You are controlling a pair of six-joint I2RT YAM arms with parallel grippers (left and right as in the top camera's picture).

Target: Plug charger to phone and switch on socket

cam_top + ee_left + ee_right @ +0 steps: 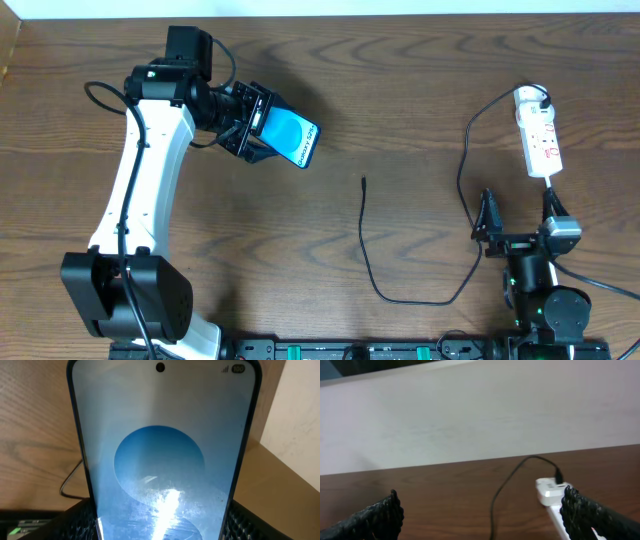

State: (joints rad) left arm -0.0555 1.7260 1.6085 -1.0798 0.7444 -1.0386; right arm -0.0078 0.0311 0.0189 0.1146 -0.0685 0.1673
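**Phone held in the left arm, plug lying loose on the table.**
Close in, the right gripper (518,212) is moving with fingers spread and empty, likely kept free to fetch the cable. Mid-table (400,80), the charger (365,250) loops round and its tip (363,181) lies apart from everything. Further out, the left gripper (264,130) pinches the phone (292,139) screen-up, seemingly steadying it for plugging. Far right sits the socket (538,132), with the right gripper near it.

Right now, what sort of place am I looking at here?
Probably a robot test bench rather than a home: a left arm and right arm mounted at a wood-grain table, a plain white wall behind, and only the phone, charger and socket set out.
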